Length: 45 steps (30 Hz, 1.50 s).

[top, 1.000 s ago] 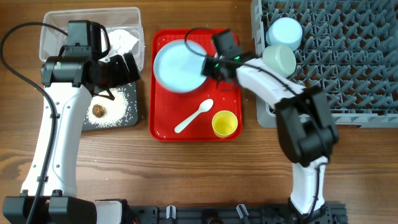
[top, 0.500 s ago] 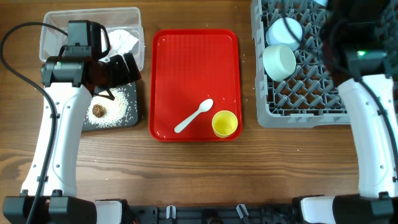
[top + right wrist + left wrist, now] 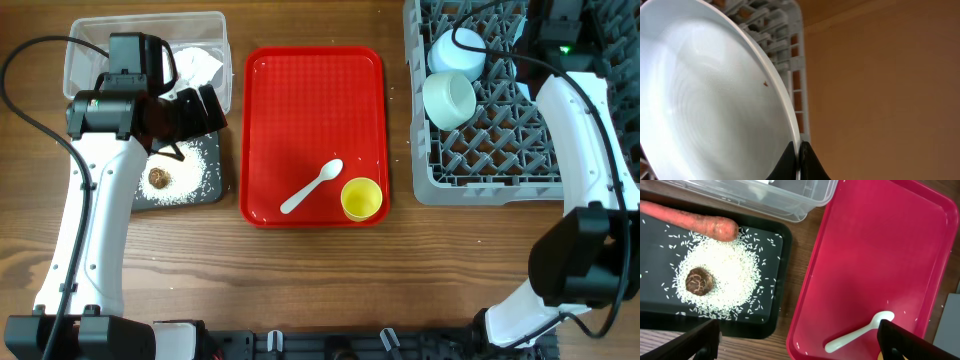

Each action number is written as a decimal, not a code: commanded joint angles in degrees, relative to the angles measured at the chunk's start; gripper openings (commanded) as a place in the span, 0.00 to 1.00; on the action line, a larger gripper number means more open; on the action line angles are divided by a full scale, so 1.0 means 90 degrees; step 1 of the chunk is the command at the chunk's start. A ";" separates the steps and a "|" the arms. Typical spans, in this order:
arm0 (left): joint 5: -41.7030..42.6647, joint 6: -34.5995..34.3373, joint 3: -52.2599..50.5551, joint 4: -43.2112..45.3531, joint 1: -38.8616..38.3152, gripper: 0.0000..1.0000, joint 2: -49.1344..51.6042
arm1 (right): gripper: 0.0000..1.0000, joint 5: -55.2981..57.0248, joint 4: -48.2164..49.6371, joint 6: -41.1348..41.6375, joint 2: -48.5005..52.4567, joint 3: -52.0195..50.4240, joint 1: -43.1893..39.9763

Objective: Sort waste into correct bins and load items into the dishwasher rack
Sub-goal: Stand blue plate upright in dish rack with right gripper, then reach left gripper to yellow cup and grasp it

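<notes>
- A pale blue plate fills the left side of the right wrist view. It stands tilted on edge, smooth and glossy, with one tiny brown speck near its rim.
- The right gripper is clamped on the plate's rim, one dark finger on each face.
- The plate is held above the far side of the grey rack. The rack's outer wall and pegs show just behind the rim, with bare wood beyond the wall.
- Two pale bowls sit in the rack's left part: one bowl near the far corner and a second bowl just in front of it. The pegs to their right and front stand free.
- The red tray lies in the middle of the table. A white spoon and a yellow cup are close together at its near end, and the far half is bare.
- A narrow strip of wood separates the red tray from the rack.
- The left gripper hangs with its fingers spread wide and nothing between them, above the gap between the black tray and the red tray.
- The black tray holds an orange carrot along its far edge, a round heap of rice, and a brown lump resting on the rice.
- The clear tub sits just behind the black tray, with a crumpled napkin inside.
</notes>
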 commanded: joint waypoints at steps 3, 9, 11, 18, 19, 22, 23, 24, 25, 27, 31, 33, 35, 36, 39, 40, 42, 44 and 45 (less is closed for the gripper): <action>0.0049 0.0012 -0.0012 0.0015 0.0029 1.00 0.0015 | 0.04 -0.0945 -0.0401 0.0209 0.0209 -0.0012 -0.0005; 0.0049 0.0012 -0.0015 0.0015 0.0029 1.00 0.0015 | 0.93 -0.1103 -0.0432 0.1843 0.0202 -0.0007 -0.0005; 0.0049 0.0012 -0.0012 0.0015 0.0029 1.00 0.0015 | 0.98 -0.1124 -0.0437 0.2419 0.0143 -0.0007 0.0002; 0.0049 0.0012 -0.0015 0.0015 0.0029 1.00 0.0015 | 1.00 -0.5467 -0.1481 0.3198 -0.0998 0.0002 0.0097; 0.0049 0.0012 -0.0012 0.0015 0.0029 1.00 0.0015 | 1.00 -0.6530 -0.1545 0.3198 -0.1064 0.0002 0.0097; 0.0143 -0.0041 -0.0012 0.0027 0.0029 1.00 0.0015 | 1.00 -0.8043 -0.1642 0.3242 -0.1047 0.0002 0.0097; 0.0289 -0.0039 -0.0012 0.0041 0.0029 1.00 0.0015 | 1.00 -0.8225 -0.1693 0.3339 -0.1047 0.0002 0.0097; 0.0537 -0.0039 -0.0012 0.0095 0.0029 1.00 0.0015 | 1.00 -0.8369 -0.1817 0.3449 -0.1049 0.0002 0.0097; 0.0624 -0.0039 -0.0012 0.0117 0.0029 1.00 0.0015 | 1.00 -0.8361 -0.1923 0.3485 -0.1049 0.0002 0.0097; 0.0901 -0.0036 -0.0012 0.0160 0.0029 1.00 0.0012 | 0.99 -0.8361 -0.2110 0.3490 -0.1052 0.0002 0.0090; 0.1416 -0.0039 -0.0012 0.0187 0.0022 1.00 0.0012 | 0.93 -0.8364 -0.2115 0.3752 -0.1202 0.0002 0.0022; 0.1678 -0.0034 -0.0012 0.0180 -0.0078 1.00 0.0012 | 0.93 -0.8361 -0.2004 0.4017 -0.1406 0.0002 -0.0114; 0.1632 0.0308 -0.0012 0.0119 -0.0478 1.00 0.0012 | 1.00 -0.8153 -0.1926 0.4012 -0.1576 0.0002 -0.0294; 0.1552 0.0503 -0.0012 0.0085 -0.0743 1.00 0.0012 | 1.00 -0.7895 -0.1931 0.4019 -0.1613 0.0002 -0.0379; 0.0833 0.0602 -0.0015 -0.0034 -0.1724 1.00 0.0061 | 1.00 -0.7271 -0.2142 0.4350 -0.1632 0.0002 -0.0709; 0.0760 0.0738 -0.0015 -0.0053 -0.1982 1.00 0.0121 | 1.00 -0.7252 -0.2217 0.4342 -0.1632 0.0002 -0.0801; 0.0755 0.0879 -0.0015 -0.0039 -0.2528 1.00 0.0398 | 0.99 -0.7254 -0.2310 0.4369 -0.1632 0.0002 -0.1049; 0.0758 0.0928 -0.0015 -0.0005 -0.2897 0.97 0.0843 | 1.00 -0.7257 -0.2317 0.4510 -0.1632 0.0002 -0.1222; 0.0760 0.1003 -0.0015 0.0019 -0.2977 0.94 0.0986 | 0.99 -0.7257 -0.2329 0.4507 -0.1632 0.0002 -0.1265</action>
